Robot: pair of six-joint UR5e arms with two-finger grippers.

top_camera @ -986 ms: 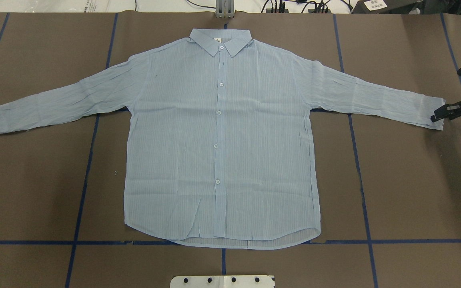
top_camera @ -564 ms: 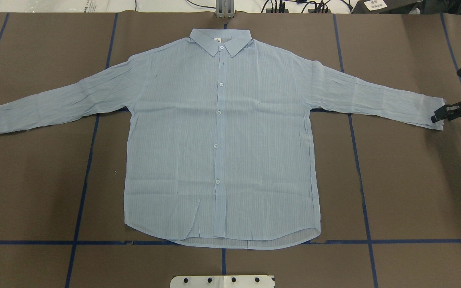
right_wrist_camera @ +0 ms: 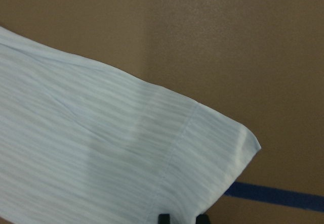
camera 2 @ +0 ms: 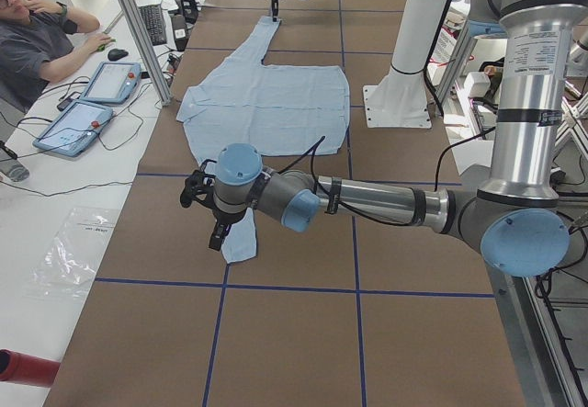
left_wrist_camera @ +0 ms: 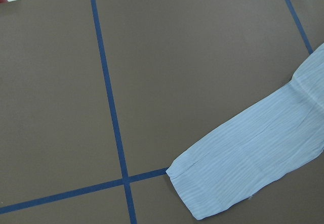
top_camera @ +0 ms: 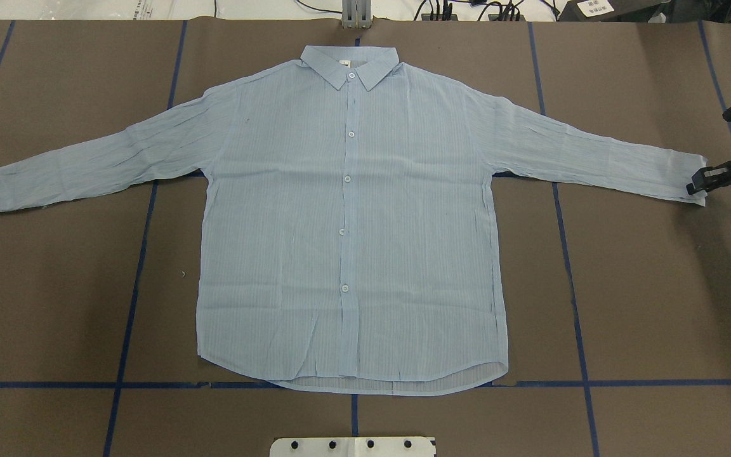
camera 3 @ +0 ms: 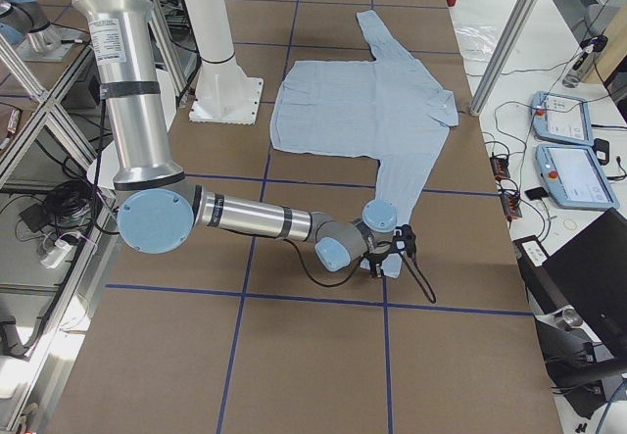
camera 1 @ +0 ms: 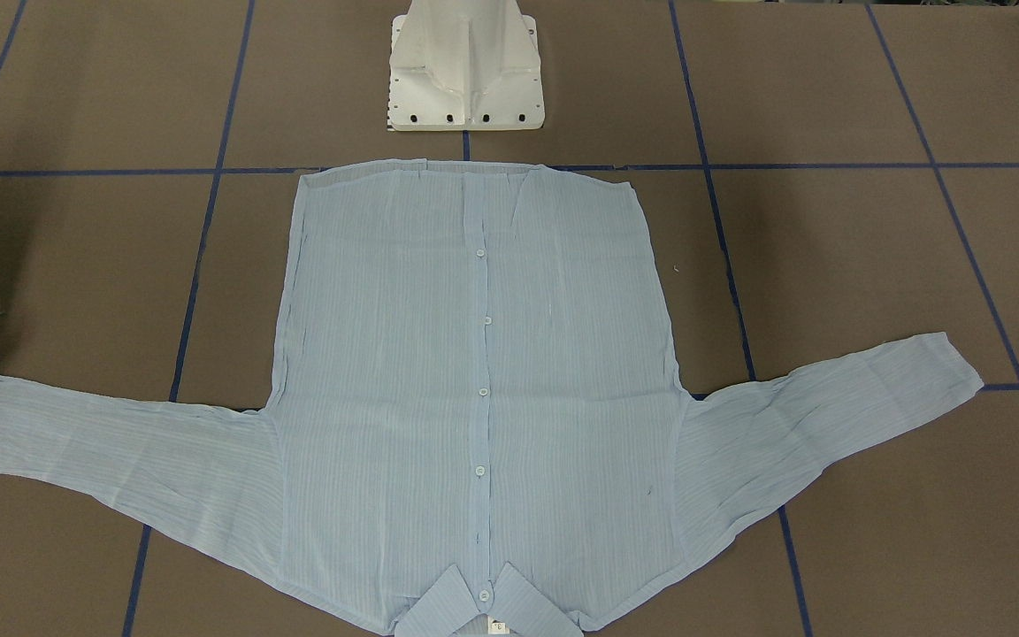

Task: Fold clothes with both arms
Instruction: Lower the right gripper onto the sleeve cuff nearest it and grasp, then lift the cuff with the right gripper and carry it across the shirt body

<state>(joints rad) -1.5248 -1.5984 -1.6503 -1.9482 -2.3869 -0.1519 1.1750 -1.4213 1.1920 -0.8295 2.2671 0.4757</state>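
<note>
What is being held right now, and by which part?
The right pincer appears to pinch the shirt by its nearby sleeve cuff; the other cuff lies flat, unheld.

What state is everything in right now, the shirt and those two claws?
shirt: spread flat, front up, buttoned, not yet folded.
right gripper: at the end of one cuff; grip unclear.
left gripper: hovering near the other cuff; open or shut unclear.

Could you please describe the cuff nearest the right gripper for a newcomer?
A pale blue shirt lies flat on the brown table, sleeves spread. Follow the sleeve to the overhead view's right edge. Only that cuff has the right gripper at its hem.
</note>
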